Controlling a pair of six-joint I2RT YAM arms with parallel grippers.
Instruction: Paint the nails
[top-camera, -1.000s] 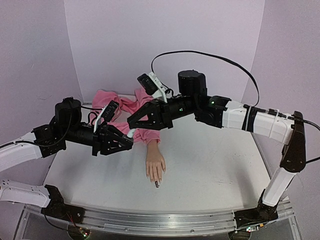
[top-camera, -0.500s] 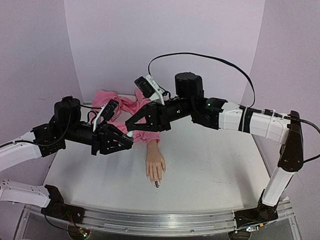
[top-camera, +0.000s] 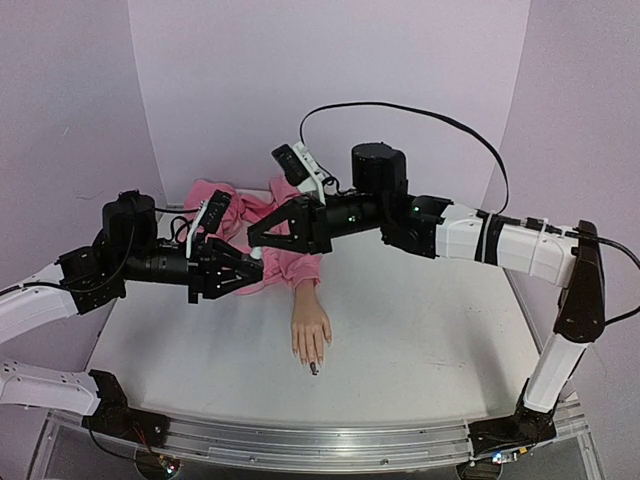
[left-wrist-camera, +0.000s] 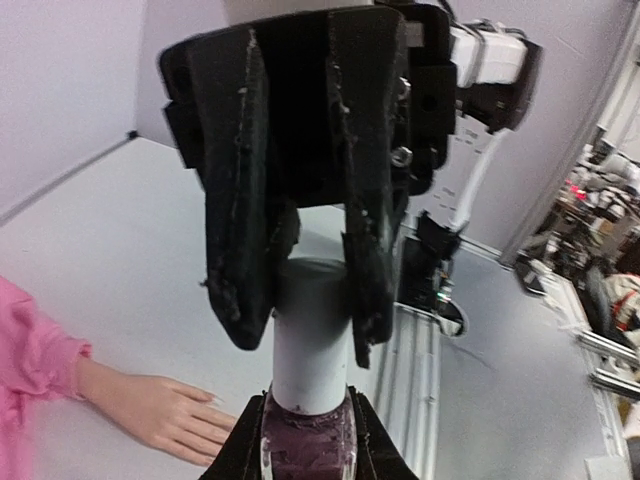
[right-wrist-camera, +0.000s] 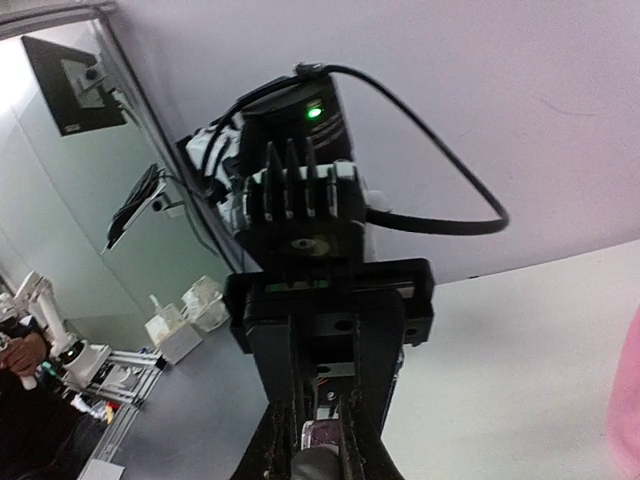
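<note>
The pale mannequin hand (top-camera: 310, 335) lies palm down mid-table, its pink sleeve (top-camera: 288, 268) behind it. One nail (top-camera: 314, 368) at the near fingertips is dark; the others look skin-toned. The hand also shows in the left wrist view (left-wrist-camera: 160, 410). My left gripper (top-camera: 248, 271) is shut on a purple nail polish bottle (left-wrist-camera: 307, 445), held in the air over the sleeve, left of the hand. My right gripper (top-camera: 256, 240) comes from the opposite side and is shut on the bottle's white cap (left-wrist-camera: 312, 335). In the right wrist view its fingers (right-wrist-camera: 275, 445) clamp the cap, with the purple bottle (right-wrist-camera: 322, 436) just beyond.
Bunched pink cloth (top-camera: 225, 200) lies at the back of the table. Lilac walls close the back and sides. A metal rail (top-camera: 320, 440) runs along the near edge. The right arm's black cable (top-camera: 400, 108) arcs above it.
Both grippers, joined at the bottle, have shifted slightly left and away from the hand. The left arm has drawn back. The mannequin hand has not moved.
</note>
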